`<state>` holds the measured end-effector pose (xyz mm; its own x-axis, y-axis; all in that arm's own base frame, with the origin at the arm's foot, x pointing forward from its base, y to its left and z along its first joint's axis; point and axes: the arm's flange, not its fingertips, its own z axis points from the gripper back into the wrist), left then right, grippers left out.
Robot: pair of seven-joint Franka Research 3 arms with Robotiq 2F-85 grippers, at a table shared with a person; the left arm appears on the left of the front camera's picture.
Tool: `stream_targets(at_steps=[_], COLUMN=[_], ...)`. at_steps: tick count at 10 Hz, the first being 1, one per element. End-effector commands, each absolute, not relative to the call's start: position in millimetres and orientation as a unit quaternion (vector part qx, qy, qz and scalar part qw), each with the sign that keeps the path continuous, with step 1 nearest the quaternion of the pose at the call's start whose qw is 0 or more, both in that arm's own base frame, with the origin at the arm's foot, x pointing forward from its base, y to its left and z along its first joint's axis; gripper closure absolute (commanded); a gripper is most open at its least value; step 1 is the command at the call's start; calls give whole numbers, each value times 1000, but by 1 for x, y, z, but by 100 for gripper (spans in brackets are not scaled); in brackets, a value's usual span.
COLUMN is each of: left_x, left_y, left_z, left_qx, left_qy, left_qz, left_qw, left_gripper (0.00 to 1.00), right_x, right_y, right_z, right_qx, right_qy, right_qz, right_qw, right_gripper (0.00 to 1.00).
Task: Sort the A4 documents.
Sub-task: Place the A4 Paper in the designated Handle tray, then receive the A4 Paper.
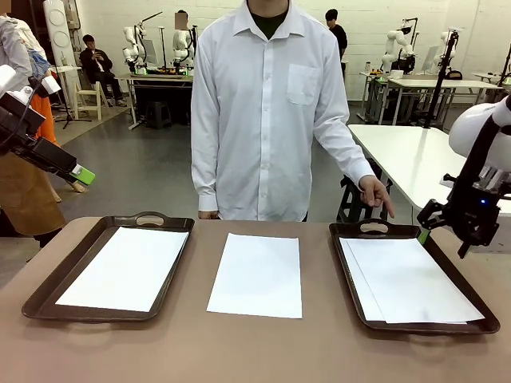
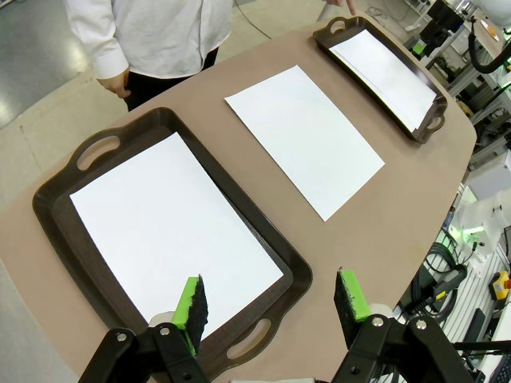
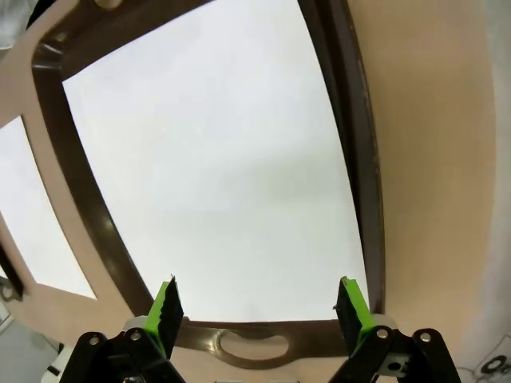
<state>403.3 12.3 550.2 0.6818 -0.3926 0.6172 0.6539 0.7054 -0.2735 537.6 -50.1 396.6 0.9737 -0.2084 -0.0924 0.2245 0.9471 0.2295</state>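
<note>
Hovering spread and empty: left end effector over left tray, right end effector over right tray; sheet between on tabletop.

In the front view the person is cut off at twelve o'clock above the collar. The left arm runs off at nine o'clock. The right tray is clipped at twelve o'clock in the right wrist view.
</note>
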Motion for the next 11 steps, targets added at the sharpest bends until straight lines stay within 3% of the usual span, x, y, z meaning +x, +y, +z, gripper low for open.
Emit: stream_targets(at_steps=[1, 11], left_x=[403, 403], left_y=[13, 13], left_z=[549, 549], left_qx=[-239, -239], left_qy=[-269, -269], left_qz=[-305, -305], left_qw=[882, 882], left_gripper=[17, 17], right_x=[535, 538], right_y=[-33, -50], right_z=[393, 397], right_qx=[127, 120], right_qy=[24, 33], right_qz=[-118, -110], right_qw=[985, 986], right_gripper=[0, 0])
